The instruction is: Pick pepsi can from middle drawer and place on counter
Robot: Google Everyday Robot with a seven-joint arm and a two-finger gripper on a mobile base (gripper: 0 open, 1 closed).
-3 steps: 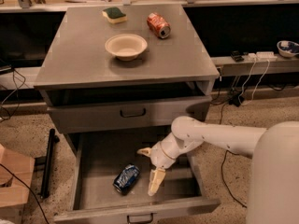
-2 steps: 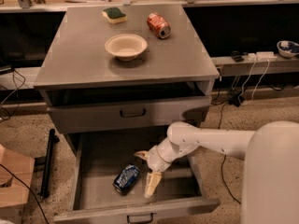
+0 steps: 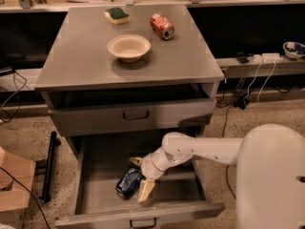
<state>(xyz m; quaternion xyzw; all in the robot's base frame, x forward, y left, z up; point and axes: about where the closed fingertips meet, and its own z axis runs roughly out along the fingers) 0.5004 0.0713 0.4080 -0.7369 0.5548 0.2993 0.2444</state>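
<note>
The pepsi can (image 3: pixel 125 184), blue and dented, lies on its side on the floor of the open middle drawer (image 3: pixel 95 173), left of centre. My gripper (image 3: pixel 137 180) reaches down into the drawer from the right. It is open, with one cream finger (image 3: pixel 135 161) behind the can and the other (image 3: pixel 145 191) in front of it, so the can's right end sits between them. The counter (image 3: pixel 81 66) is the grey cabinet top above.
On the counter stand a cream bowl (image 3: pixel 128 46), a red soda can (image 3: pixel 162 26) on its side and a green-yellow sponge (image 3: pixel 117 15). A partly open upper drawer (image 3: pixel 133 114) overhangs the back of the middle drawer. Cables and a black bar (image 3: pixel 49 166) lie on the floor.
My gripper has moved left along the drawer to the can. Its fingers now stand on either side of the can's right end. The can has not moved.
</note>
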